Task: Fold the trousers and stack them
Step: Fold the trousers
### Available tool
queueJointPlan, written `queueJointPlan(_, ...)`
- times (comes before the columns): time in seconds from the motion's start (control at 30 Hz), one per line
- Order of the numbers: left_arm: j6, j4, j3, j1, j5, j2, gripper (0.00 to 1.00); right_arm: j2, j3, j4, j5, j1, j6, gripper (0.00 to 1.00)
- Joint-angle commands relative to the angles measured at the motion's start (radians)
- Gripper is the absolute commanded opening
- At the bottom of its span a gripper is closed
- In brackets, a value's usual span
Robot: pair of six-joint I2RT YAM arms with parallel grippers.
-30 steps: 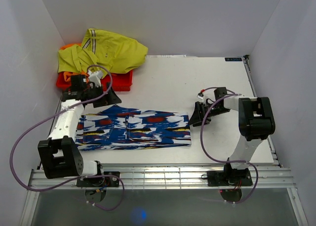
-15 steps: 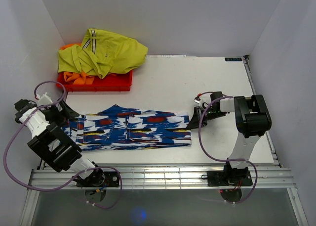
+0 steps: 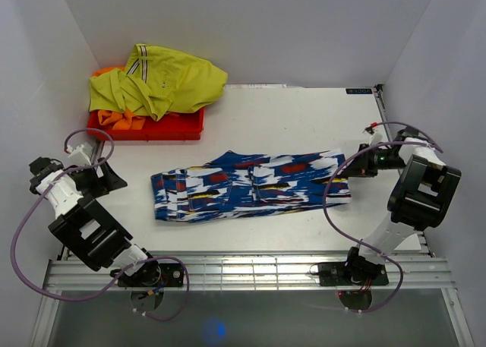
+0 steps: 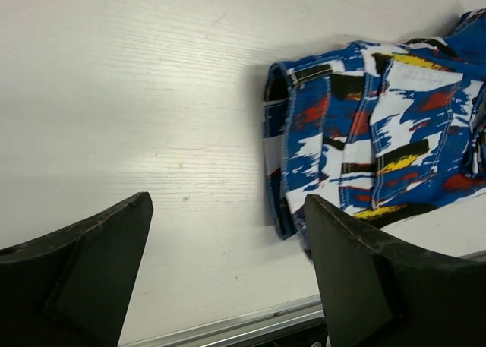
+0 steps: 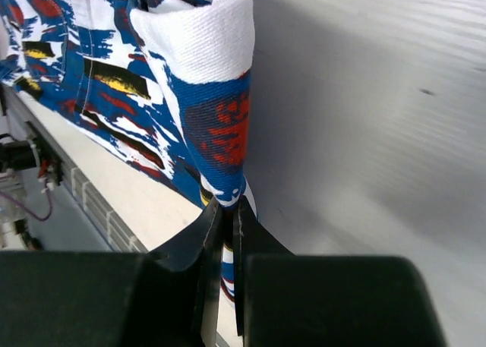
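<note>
The trousers (image 3: 250,186), royal blue with white, red, black and yellow blotches, lie folded into a long strip across the middle of the table. My right gripper (image 3: 354,167) is at their right end, shut on a bunched fold of the fabric (image 5: 216,146), which rises from between its closed jaws (image 5: 228,214). My left gripper (image 3: 114,181) is open near the table's left edge, a short way off the trousers' left end. In the left wrist view that end (image 4: 357,134) lies ahead and to the right, and only bare table shows between the fingers (image 4: 228,275).
A yellow-green garment with dark stripes (image 3: 159,81) is heaped on an orange garment (image 3: 121,119) and a red tray (image 3: 171,127) at the back left. White walls close in left, right and behind. A metal rail (image 3: 243,267) runs along the near edge.
My right gripper shut on the trousers' right end and dragged the whole strip to the right. My left arm swung away from the trousers' left end out to the table's left edge.
</note>
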Motion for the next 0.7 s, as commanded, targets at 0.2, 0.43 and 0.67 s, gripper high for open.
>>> queueJointPlan(0.2, -0.025, 0.049, -0.101, -0.113, 0.130, -0.026, 0.88, 0.056, 0.061, -0.181, 0.083, -0.081, -0.208, 0.08)
queueJointPlan(0.43, -0.150, 0.211, -0.199, -0.259, 0.092, -0.051, 0.88, 0.150, 0.057, -0.055, 0.159, -0.154, -0.155, 0.58)
queueJointPlan(0.67, -0.263, 0.279, -0.195, -0.290, 0.092, 0.031, 0.88, 0.093, -0.033, -0.017, 0.195, -0.219, -0.176, 0.88)
